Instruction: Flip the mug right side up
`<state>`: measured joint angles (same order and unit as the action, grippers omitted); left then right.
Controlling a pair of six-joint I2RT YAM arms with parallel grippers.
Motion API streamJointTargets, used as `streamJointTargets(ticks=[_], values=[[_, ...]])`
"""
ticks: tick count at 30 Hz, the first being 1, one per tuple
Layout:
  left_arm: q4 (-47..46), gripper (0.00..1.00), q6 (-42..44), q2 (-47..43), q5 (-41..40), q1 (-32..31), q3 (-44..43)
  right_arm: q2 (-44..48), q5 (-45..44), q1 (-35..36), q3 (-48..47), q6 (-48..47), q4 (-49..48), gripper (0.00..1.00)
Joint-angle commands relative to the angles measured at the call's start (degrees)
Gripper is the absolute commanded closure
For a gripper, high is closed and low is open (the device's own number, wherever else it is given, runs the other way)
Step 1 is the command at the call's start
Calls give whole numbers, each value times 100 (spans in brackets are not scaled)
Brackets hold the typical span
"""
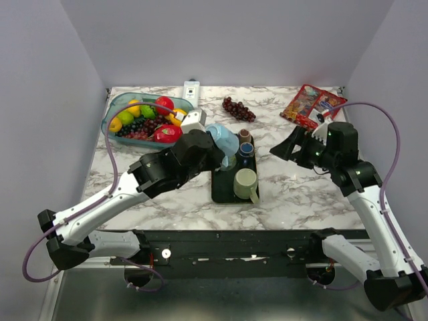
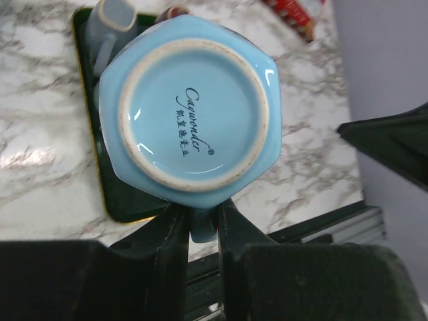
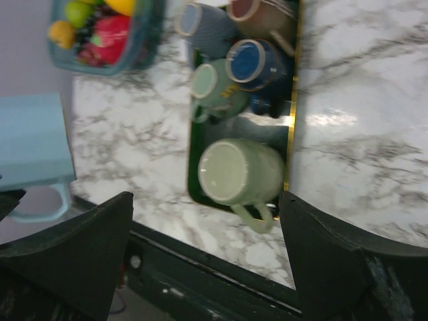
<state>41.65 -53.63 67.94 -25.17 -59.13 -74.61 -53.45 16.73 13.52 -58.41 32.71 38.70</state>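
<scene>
Starting at the left, a fruit basket (image 1: 109,122) sits at the back of the table (image 1: 301,194), out of the way of the work. Just right of it the left gripper (image 2: 202,222) is closed on the handle (image 3: 41,200) of the blue mug (image 2: 194,107), its fingers (image 2: 172,241) pinching the loop from both sides. The mug hangs in the air above the far end of the tray (image 1: 223,192). Its base faces the wrist camera and its mouth points away, roughly down toward the tray, so I judge the turn not yet done. To do it well, roll the wrist slowly until the mouth faces up. A thin handle gives little purchase and a heavy mug may pivot in the pinch, so grip firmly through the roll. Work high enough that the mug clears the other mugs (image 1: 245,148) packed on the tray below, among them the green mug (image 1: 245,182) at the front. Then pick a bare spot, likely on the table beside the tray, lower until the base sits flat, and only then release. Further right, the right gripper (image 1: 281,146) hovers with jaws spread wide, holding nothing, near the tray but apart from it. It is best kept out of the swing. Snack packets (image 1: 311,105) lie in the far right corner.
</scene>
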Motion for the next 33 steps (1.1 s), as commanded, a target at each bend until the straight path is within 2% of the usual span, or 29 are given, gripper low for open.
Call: streamJointTargets(ticks=[1, 2, 3, 6, 9, 14, 18, 22, 25, 30, 33], values=[[-1509, 100, 580, -150, 766, 331, -746, 335, 1463, 19, -127, 788, -1178, 3], [-1972, 100, 625, -150, 1064, 350, -792, 388, 1839, 28, -5, 1268, -1467, 3], [-2211, 100, 651, -158, 1162, 367, -836, 475, 2034, 28, 75, 1517, -2175, 3], [-3091, 100, 766, -106, 1549, 394, -959, 537, 2343, 89, 234, 2247, -3302, 2], [-3785, 100, 749, 61, 1996, 403, -1143, 511, 2492, 160, 68, 2547, -4051, 1], [-4708, 100, 520, 368, 2517, 403, -1380, 213, 2616, 274, -311, 2775, -4616, 1], [-5052, 100, 379, 527, 2903, 403, -1521, 159, 2704, 327, -337, 3101, -5458, 2], [-5307, 100, 142, 659, 3158, 411, -1548, 177, 2581, 336, -495, 3022, -5408, 24], [-5474, 100, -33, 694, 3229, 403, -1495, 282, 2432, 336, -426, 3075, -5531, 33], [-5799, 100, -201, 606, 3273, 403, -1241, 581, 1932, 336, -180, 3101, -5663, 36], [-5922, 100, -288, 545, 3255, 411, -1091, 687, 1729, 336, -118, 3171, -5680, 44]])
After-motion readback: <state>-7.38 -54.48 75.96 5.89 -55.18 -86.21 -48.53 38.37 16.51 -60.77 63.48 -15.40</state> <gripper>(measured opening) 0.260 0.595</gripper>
